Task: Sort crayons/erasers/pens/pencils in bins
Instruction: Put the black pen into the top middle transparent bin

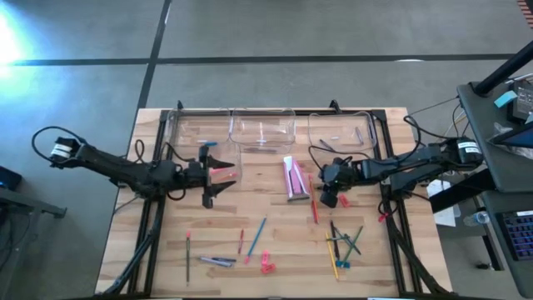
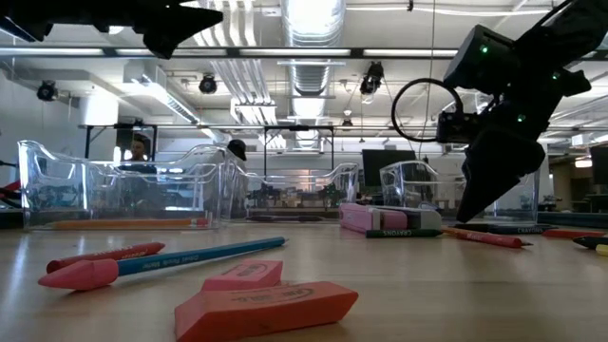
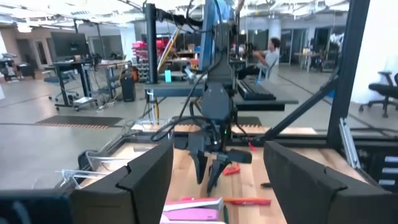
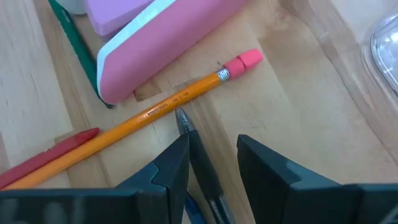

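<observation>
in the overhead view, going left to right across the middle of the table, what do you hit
left gripper → pink eraser box → red crayon → right gripper

wood-plank counter (image 1: pixel 275 275) on a black frame (image 1: pixel 150 208), grey concrete floor (image 1: pixel 291 33) around it with dark seam lines. dark desk (image 1: pixel 500 125) with a keyboard (image 1: pixel 520 237) at the right edge, cables (image 1: pixel 433 112) trailing off the counter there. room behind: exposed ducts (image 2: pixel 313 19) and ceiling lights overhead, monitors on stands (image 3: pixel 68 46), office chair (image 3: pixel 382 93), a person seated at a far desk (image 3: pixel 267 53), another person behind the counter (image 2: pixel 140 149).
</observation>
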